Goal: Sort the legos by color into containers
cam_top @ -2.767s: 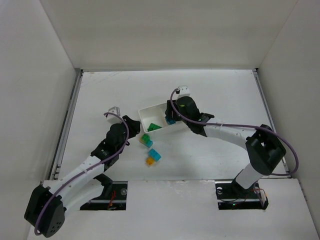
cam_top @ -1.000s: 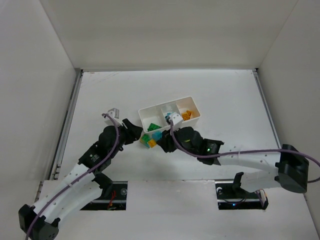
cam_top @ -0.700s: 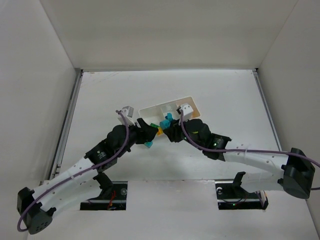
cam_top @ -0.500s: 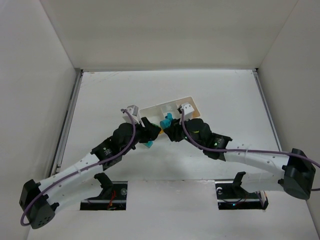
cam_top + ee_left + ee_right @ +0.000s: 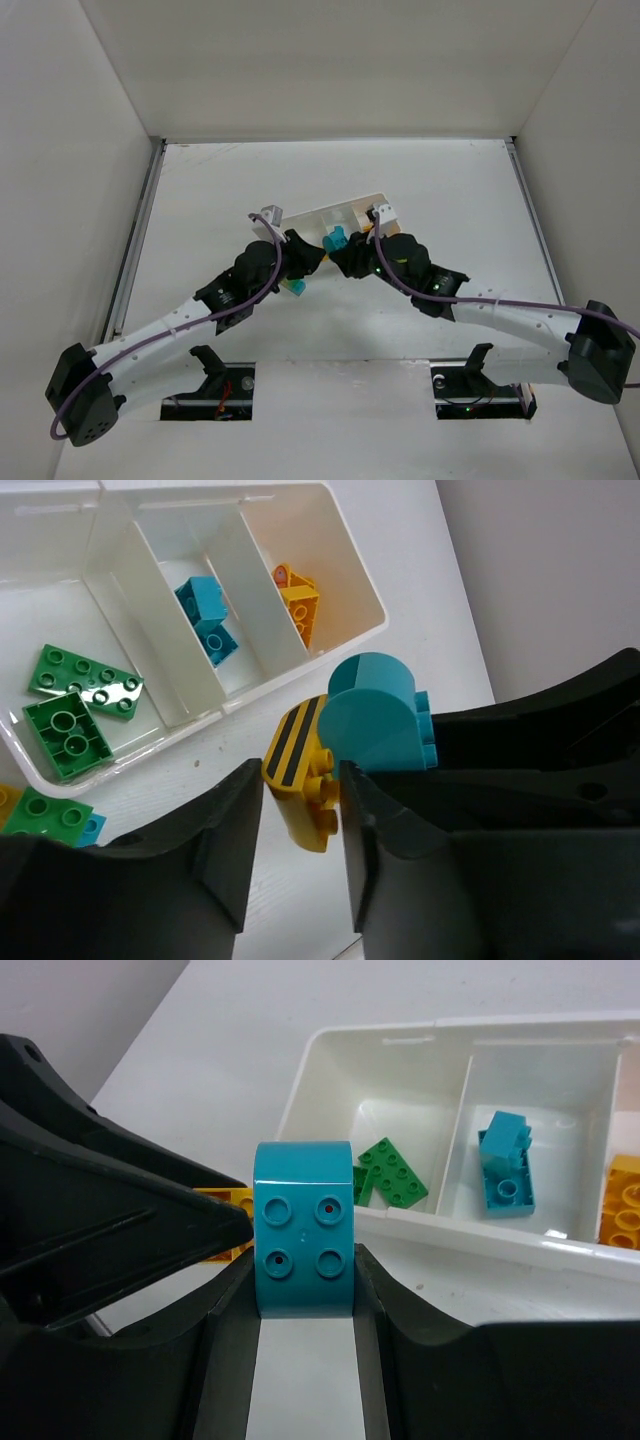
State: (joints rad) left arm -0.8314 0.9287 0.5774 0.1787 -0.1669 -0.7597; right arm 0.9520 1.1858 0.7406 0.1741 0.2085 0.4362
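My left gripper (image 5: 297, 780) is shut on a yellow brick with black stripes (image 5: 300, 795), held above the table. My right gripper (image 5: 303, 1260) is shut on a cyan rounded brick (image 5: 303, 1225), which also shows in the left wrist view (image 5: 375, 715) right beside the yellow brick. I cannot tell whether the two are joined. In the top view both grippers meet just in front of the white tray (image 5: 320, 213), with the cyan brick (image 5: 335, 239) between them. The tray (image 5: 370, 590) holds green bricks (image 5: 70, 705) in one compartment, cyan bricks (image 5: 205, 615) in the middle one and orange bricks (image 5: 298, 600) in the third.
A loose green and cyan stack (image 5: 293, 287) lies on the table under my left arm and shows at the bottom left of the left wrist view (image 5: 45, 815). White walls enclose the table on the left, right and far sides.
My right gripper came to the loose bricks near the tray, closed on the yellow and cyan pair, and lifted it, then my left gripper joined it at the yellow brick. Since half a second ago they have shifted slightly right and toward the tray.
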